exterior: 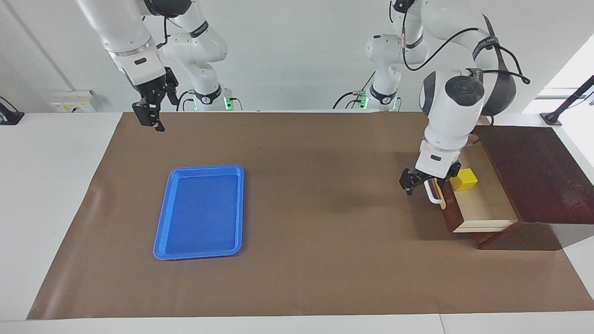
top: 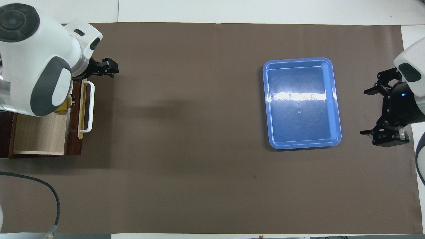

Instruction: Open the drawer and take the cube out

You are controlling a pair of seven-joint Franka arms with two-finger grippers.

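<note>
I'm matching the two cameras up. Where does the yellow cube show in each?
Facing view: the cube lies in the open drawer, at the picture's right.
Overhead view: mostly hidden under the left arm; a yellow sliver shows.
Shared landmark: the drawer's white handle.

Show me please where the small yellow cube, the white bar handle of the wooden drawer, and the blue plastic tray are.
small yellow cube (exterior: 464, 178): facing view, its top face.
white bar handle (top: 88, 106): overhead view, middle of the bar.
blue plastic tray (exterior: 199, 215): facing view, its flat floor.
</note>
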